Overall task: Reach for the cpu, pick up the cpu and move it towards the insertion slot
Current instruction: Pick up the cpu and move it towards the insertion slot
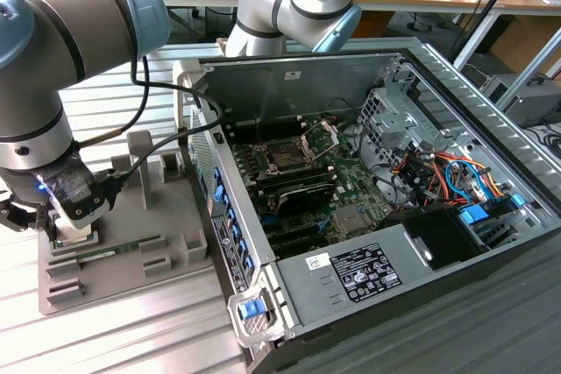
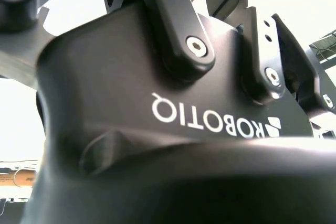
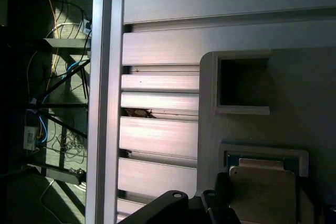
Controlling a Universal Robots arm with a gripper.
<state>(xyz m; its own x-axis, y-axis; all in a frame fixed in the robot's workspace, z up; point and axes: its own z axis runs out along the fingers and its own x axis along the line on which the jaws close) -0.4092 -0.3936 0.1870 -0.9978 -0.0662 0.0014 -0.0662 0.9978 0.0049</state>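
The case (image 1: 289, 85) is lying open on the exterior view's right, its board facing up. The arm (image 1: 53, 59) is reaching down on the exterior view's left, over the tray (image 1: 175, 243) that is sitting just beside the case. The slot (image 1: 285, 157) is waiting on the board with its clamp frame standing raised, well apart from the gripper (image 1: 63, 216), which is hanging low over the near end of the tray.

In the first wrist view the cpu (image 3: 261, 192) is lying at a tray recess right under the gripper, next to an empty recess (image 3: 244, 82). Whether the gripper is spread or pinching the cpu, I cannot tell. Dark parts are flanking the chip, so I am judging the work to be at the reach or the pick-up, with no carry begun. A carry from here is calling for a level, straight lift and enough height to be clearing the case wall.
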